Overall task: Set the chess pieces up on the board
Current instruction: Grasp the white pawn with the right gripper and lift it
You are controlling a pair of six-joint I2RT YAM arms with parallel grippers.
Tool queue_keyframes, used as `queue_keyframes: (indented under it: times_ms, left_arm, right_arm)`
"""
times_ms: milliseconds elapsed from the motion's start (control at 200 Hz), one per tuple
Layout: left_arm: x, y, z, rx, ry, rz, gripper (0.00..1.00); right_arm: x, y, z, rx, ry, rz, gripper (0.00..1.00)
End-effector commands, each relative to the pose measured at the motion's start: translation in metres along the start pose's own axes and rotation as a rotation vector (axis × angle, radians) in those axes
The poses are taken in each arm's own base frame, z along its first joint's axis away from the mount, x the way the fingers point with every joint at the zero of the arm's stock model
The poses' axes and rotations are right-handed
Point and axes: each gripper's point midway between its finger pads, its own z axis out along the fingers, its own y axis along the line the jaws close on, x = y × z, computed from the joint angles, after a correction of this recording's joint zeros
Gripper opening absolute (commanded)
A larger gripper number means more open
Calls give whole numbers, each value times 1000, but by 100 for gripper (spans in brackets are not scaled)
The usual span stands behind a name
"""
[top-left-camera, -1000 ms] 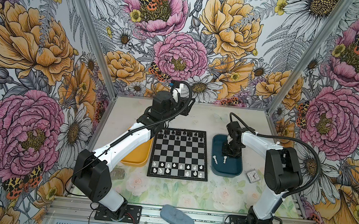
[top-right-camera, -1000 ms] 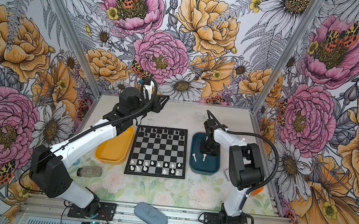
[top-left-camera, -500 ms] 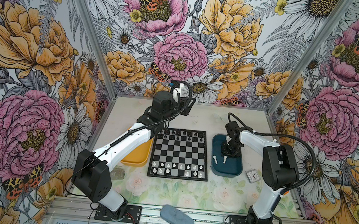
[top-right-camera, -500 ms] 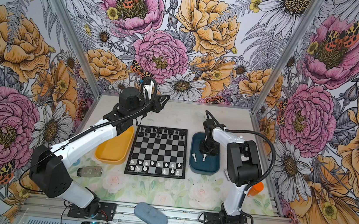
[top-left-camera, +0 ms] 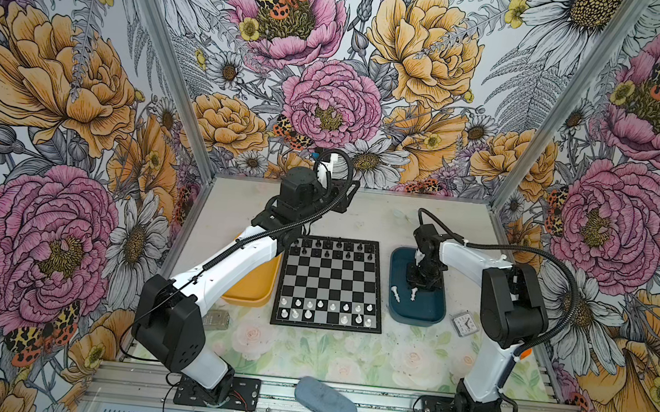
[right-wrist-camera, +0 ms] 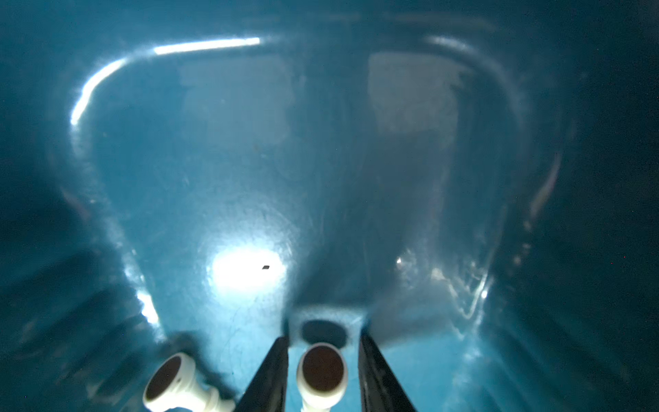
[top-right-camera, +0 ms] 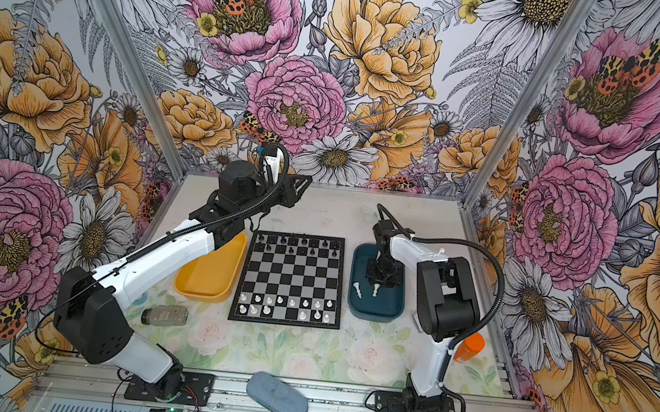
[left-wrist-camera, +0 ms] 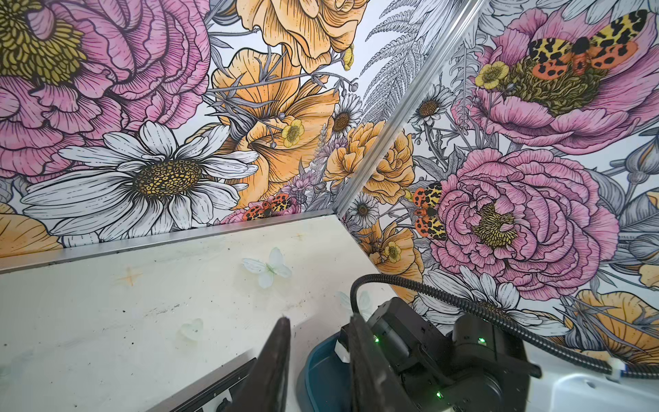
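Observation:
The board point(top-left-camera: 330, 282) point(top-right-camera: 291, 278) lies mid-table, with white chess pieces point(top-left-camera: 322, 304) on its near rows and black ones on its far rows. Two white pieces point(top-left-camera: 395, 293) point(top-left-camera: 413, 293) lie in the blue tray point(top-left-camera: 430, 309). My right gripper point(top-left-camera: 417, 286) is down in that tray. In the right wrist view it point(right-wrist-camera: 322, 339) is open and straddles one lying piece point(right-wrist-camera: 322, 371), with a small gap on each side. The second piece point(right-wrist-camera: 174, 381) lies beside it. My left gripper point(top-left-camera: 353, 188) point(left-wrist-camera: 319, 319) hangs open and empty above the table's back.
A yellow tray point(top-left-camera: 253, 286) sits left of the board under the left arm. A small clock point(top-left-camera: 463, 324) stands right of the blue tray. An orange object point(top-right-camera: 470, 347) is by the right arm, a grey box point(top-right-camera: 164, 315) near the yellow tray, and a grey-blue case point(top-left-camera: 324, 401) on the front rail.
The right arm's elbow has shifted slightly while its gripper stays low in the blue tray. The left arm has not moved.

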Motion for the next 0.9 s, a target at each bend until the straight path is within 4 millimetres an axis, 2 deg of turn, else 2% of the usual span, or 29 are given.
queue_keyframes:
  times_ms: [0,80,500,896]
  left_arm:
    - [5,-6,2,33,5,-4,30]
    - [4,-6,2,34,5,-2,30]
    - [5,-6,1,32,6,-2,31]
    - [6,-7,1,33,8,-2,31]
  right_arm:
    - [-6,3,1,8,-7,-21,33]
    - [-6,3,1,9,-7,-20,31]
    - [-8,4,-1,5,-14,-17,0]
    - [-14,8,-7,-3,-35,-26,2]
